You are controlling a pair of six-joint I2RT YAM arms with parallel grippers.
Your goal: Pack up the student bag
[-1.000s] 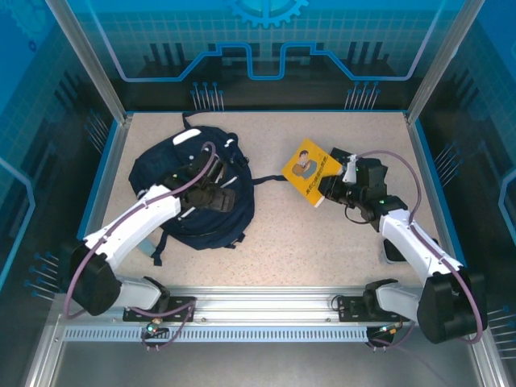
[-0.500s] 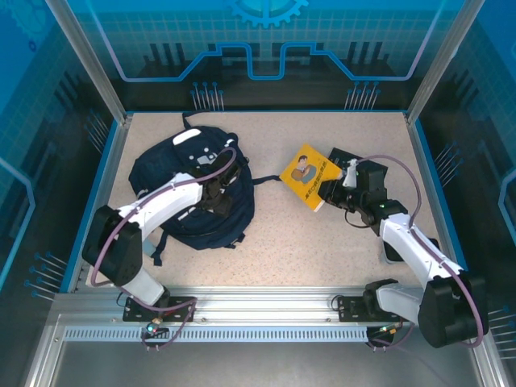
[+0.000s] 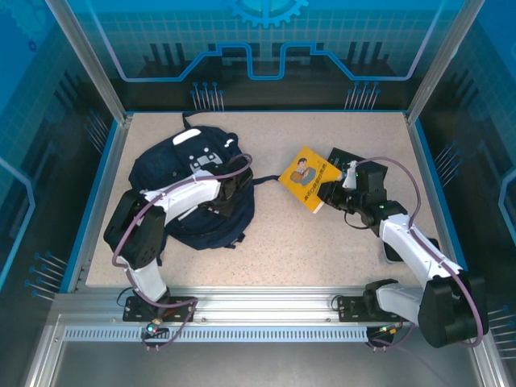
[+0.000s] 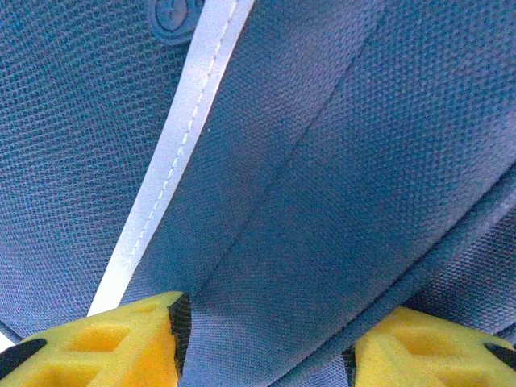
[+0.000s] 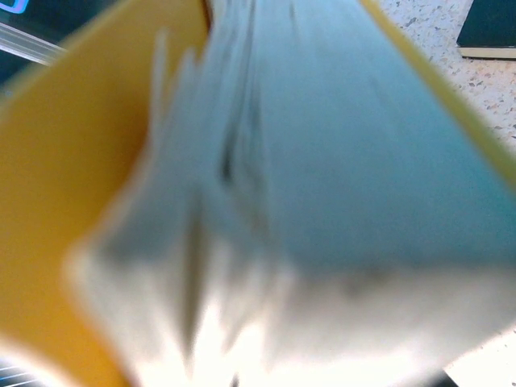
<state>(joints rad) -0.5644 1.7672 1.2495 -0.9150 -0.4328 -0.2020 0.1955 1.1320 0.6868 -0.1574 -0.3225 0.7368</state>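
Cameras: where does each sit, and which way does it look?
Top external: above, behind the arms, looking down at table, student bag, yellow book; both arms show.
Left wrist: on the left arm, against the bag's fabric; yellow fingertips show.
Right wrist: on the right arm, facing the book's pages.
Shared: top and left wrist see the bag.

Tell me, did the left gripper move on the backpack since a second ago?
Yes. The left gripper came down onto the student bag, staying over the same part of it.
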